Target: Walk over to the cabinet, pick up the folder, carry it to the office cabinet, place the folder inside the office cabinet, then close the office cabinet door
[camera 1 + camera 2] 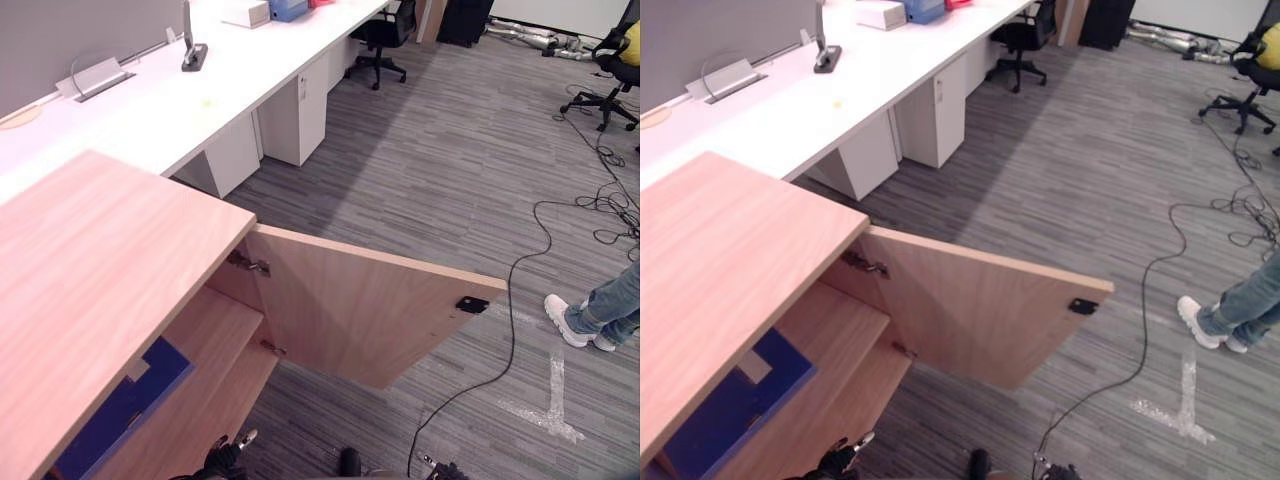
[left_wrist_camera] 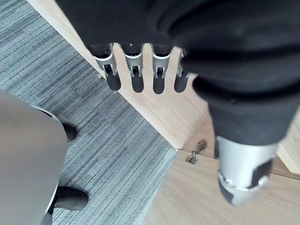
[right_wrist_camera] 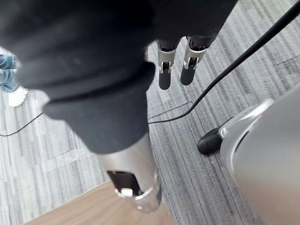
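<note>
Grey striped carpet (image 1: 430, 150) runs past a long white desk (image 1: 200, 90), and a person's shoe (image 1: 570, 320) stands at the right.

In the left eye view the office cabinet (image 1: 90, 270) shows its wooden top. Its door (image 1: 360, 310) is swung wide, inner face toward the robot, with a black catch (image 1: 472, 304) near the free edge. The folder (image 1: 120, 410), blue, lies flat on the shelf inside, partly under the top. The left hand (image 1: 228, 455) and right hand (image 1: 440, 468) sit low at the frame's edge, apart from the door.

The right eye view shows the folder's long axis apparently running along the cabinet's front, a pale label facing up. Much of it is hidden, so which end leads cannot be told.

In the left wrist view the fingers hang straight and hold nothing, above a wooden panel with a hinge (image 2: 196, 152).

In the right wrist view the fingers are likewise straight and empty, over carpet.

Closing the door seems to be the step left. The right hand looks better placed. It should reach round the free edge by the catch, lay flat fingers on the outer face and sweep the door home, pushing far from the hinges. First the robot should check that no folder corner overhangs the shelf.
</note>
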Available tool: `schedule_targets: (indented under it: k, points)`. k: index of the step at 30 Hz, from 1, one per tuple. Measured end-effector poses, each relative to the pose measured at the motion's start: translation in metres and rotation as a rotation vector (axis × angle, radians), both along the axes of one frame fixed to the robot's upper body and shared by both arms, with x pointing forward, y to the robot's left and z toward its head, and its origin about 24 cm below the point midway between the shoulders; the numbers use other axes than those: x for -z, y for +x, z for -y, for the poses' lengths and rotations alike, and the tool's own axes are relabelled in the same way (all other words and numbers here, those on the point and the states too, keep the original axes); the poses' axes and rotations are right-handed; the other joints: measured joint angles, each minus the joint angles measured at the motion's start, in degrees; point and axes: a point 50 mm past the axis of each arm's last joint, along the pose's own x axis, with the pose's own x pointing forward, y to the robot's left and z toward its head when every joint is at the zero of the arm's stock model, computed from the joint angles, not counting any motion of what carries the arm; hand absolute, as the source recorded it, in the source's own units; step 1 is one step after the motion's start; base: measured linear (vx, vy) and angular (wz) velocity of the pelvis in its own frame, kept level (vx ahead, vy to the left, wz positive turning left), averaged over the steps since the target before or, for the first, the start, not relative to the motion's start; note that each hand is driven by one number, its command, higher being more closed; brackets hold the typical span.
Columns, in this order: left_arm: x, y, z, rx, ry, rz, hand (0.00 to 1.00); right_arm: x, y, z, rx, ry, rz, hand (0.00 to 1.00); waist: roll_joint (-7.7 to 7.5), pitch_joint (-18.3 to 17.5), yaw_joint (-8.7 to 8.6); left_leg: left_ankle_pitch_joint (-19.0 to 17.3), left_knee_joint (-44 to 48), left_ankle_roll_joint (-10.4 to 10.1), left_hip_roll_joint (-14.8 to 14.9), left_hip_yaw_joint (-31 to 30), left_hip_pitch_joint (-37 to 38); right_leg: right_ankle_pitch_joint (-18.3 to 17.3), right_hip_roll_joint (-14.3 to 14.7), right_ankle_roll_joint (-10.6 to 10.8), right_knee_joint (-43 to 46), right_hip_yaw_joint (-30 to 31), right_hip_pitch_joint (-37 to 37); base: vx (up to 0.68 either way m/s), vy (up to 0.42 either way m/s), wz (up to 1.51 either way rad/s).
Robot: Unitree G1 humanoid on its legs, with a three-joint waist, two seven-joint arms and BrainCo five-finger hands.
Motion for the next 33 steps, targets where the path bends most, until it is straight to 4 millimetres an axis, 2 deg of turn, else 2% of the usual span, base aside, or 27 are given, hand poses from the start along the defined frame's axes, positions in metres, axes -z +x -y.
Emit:
schedule_targets:
  k: [3, 7, 10, 11, 12, 13, 14, 15, 17, 19, 20, 21, 22, 25, 33]
  points:
    - [0.000, -0.001, -0.001, 0.019, 0.006, -0.005, 0.00, 0.001, -0.004, -0.001, 0.002, 0.005, -0.015, 0.00, 0.01, -0.01, -0.74, 0.10, 0.05, 0.15, -1.05, -0.79, 0.64, 0.85, -0.72, 0.86, -2.65, -0.28, 2.12, 0.04, 0.108, 0.05]
    - [0.000, 0.000, 0.000, 0.042, 0.011, -0.006, 0.00, 0.001, -0.004, -0.001, 0.002, 0.006, -0.015, 0.00, 0.00, -0.19, -0.83, 0.13, 1.01, 0.19, -2.17, -1.22, 0.66, 1.16, -1.78, 1.26, -4.40, -0.39, 3.76, 0.04, 0.104, 0.04]
    - [-0.001, 0.003, -0.002, 0.045, 0.021, 0.002, 0.00, 0.001, -0.004, 0.000, 0.000, 0.004, -0.014, 0.00, -0.27, 0.49, -0.84, 0.08, 10.65, 0.14, -3.59, -1.20, -3.78, 1.18, -3.95, 1.24, -3.72, -0.59, 3.69, 0.01, 0.090, 0.08]
    - [-0.002, 0.005, -0.004, 0.037, 0.027, 0.011, 0.00, 0.000, 0.001, 0.000, -0.001, 0.000, -0.004, 0.00, -0.83, 1.55, -0.57, -2.85, 17.86, -0.31, -3.52, -0.89, -7.60, 1.28, -5.72, 1.11, -3.18, -0.58, 4.04, -0.02, 0.153, 0.05]
    - [-0.003, 0.006, -0.005, 0.022, 0.029, 0.022, 0.00, 0.000, 0.002, 0.001, 0.004, -0.005, -0.003, 0.00, 0.38, 2.28, -0.48, -5.03, 17.30, -0.35, -0.32, -0.11, -8.60, 1.24, -4.99, 1.17, -2.32, -0.88, 4.37, -0.02, 0.143, 0.03]
    - [-0.003, 0.006, -0.005, 0.014, 0.030, 0.027, 0.00, -0.001, 0.004, 0.004, 0.006, -0.014, 0.004, 0.00, 0.96, 2.49, -0.86, -3.93, 15.81, -1.53, 1.97, 0.64, -8.66, 0.92, -4.14, 1.30, -1.78, -1.08, 4.47, -0.02, 0.127, -0.18]
    - [-0.004, 0.007, -0.006, -0.004, 0.031, 0.033, 0.00, -0.003, 0.012, 0.005, 0.009, -0.025, 0.026, 0.00, 0.90, 2.95, -0.33, -4.65, 15.85, -1.28, 1.82, 1.10, -8.02, -0.65, -3.64, 2.76, -0.33, -0.88, 4.11, -0.02, 0.110, -0.14]
    - [-0.005, 0.008, -0.007, 0.001, 0.036, 0.037, 0.00, -0.005, 0.017, 0.004, 0.012, -0.033, 0.052, 0.00, 0.31, 3.26, -0.57, -4.64, 16.04, -1.29, 1.40, 0.91, -8.38, -0.83, -4.07, 2.92, 0.28, -0.83, 3.25, -0.02, 0.107, -0.14]
    - [-0.006, 0.011, -0.006, -0.002, 0.034, 0.049, 0.00, -0.006, 0.017, 0.007, 0.039, -0.042, 0.062, 0.00, 0.15, 3.30, -0.67, -4.46, 14.55, -1.02, 0.66, 0.88, -8.25, -0.90, -4.74, 3.03, 0.99, -0.83, 2.27, -0.03, 0.104, 0.00]
    - [-0.005, 0.010, -0.005, -0.002, 0.031, 0.049, 0.00, -0.006, 0.015, 0.006, 0.045, -0.041, 0.060, 0.00, 0.10, 3.12, -1.00, -3.59, 11.80, 0.18, -0.24, 0.77, -8.21, -1.06, -5.37, 3.29, 1.50, -0.84, 0.87, -0.03, 0.078, 0.01]
    - [-0.005, 0.010, -0.005, 0.005, 0.032, 0.047, 0.00, -0.005, 0.015, 0.004, 0.045, -0.036, 0.058, 0.00, 0.05, 3.08, -1.18, -2.31, 8.93, 1.25, -0.98, 0.58, -8.11, -1.03, -5.75, 3.30, 1.42, -0.87, -0.27, 0.00, 0.027, 0.08]
    - [-0.005, 0.010, -0.004, 0.011, 0.032, 0.047, 0.00, -0.005, 0.014, 0.004, 0.049, -0.033, 0.055, 0.00, -0.07, 3.10, -1.41, -1.06, 6.81, 1.44, -1.65, 0.28, -7.95, -0.99, -6.22, 3.35, 1.29, -0.97, -0.82, 0.02, 0.003, 0.16]
    - [-0.005, 0.010, -0.003, 0.016, 0.032, 0.046, 0.00, -0.004, 0.011, 0.003, 0.055, -0.030, 0.049, 0.00, -0.10, 3.12, -1.68, 0.47, 4.42, 1.35, -2.21, -0.24, -7.33, -0.92, -6.67, 3.41, 1.34, -1.27, -1.19, 0.03, -0.019, 0.20]
    - [-0.005, 0.009, -0.003, 0.030, 0.039, 0.041, 0.00, -0.002, 0.003, 0.002, 0.083, -0.021, 0.033, 0.00, -0.16, 3.15, -1.76, 1.82, 1.26, 1.28, -2.10, -1.07, -4.83, -0.91, -6.71, 3.41, 1.51, -1.89, -0.08, 0.03, -0.024, 0.11]
    - [-0.004, 0.008, 0.000, 0.009, 0.031, 0.040, 0.00, -0.005, 0.010, 0.001, 0.050, -0.031, 0.057, 0.00, -0.12, 3.39, -1.12, 2.06, 1.00, 1.39, -2.25, 1.11, -2.08, -0.93, -7.00, 3.40, 5.53, -1.23, -0.27, -0.03, 0.016, -0.11]
